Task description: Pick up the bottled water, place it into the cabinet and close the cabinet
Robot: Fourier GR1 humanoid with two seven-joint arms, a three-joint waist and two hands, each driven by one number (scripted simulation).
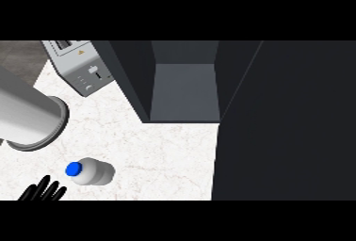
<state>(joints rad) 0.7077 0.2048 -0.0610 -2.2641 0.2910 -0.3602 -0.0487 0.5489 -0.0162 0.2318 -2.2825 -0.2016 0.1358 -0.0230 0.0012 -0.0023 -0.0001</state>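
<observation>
Head view shows you the bottled water (91,171) standing upright on the pale marbled surface (167,146), blue cap toward you, untouched and at the lower left. Your left hand (43,191) sits at the bottom edge just beside the bottle's left side, a little below it, its fingers (47,184) straight and spread, holding nothing. Your right hand does not appear anywhere in this view.

The cabinet (184,87) lies up and to the right of the bottle, well apart from it, with its grey interior exposed. The broad dark panel (285,122) running down the right side looks like its open door, though you cannot be sure from this angle. A toaster (82,66) stands at the upper left and a large metal cylinder (28,117) lies above the bottle; both are off the straight path to the cabinet.

You are at the very first step, the pick-up, and nothing has been grasped yet. Next, you would likely bring a hand alongside the bottle's body, below the cap, and curl the fingers round it. Since the bottle is upright and narrow, a sideways nudge could tip it, so come in level before closing.
</observation>
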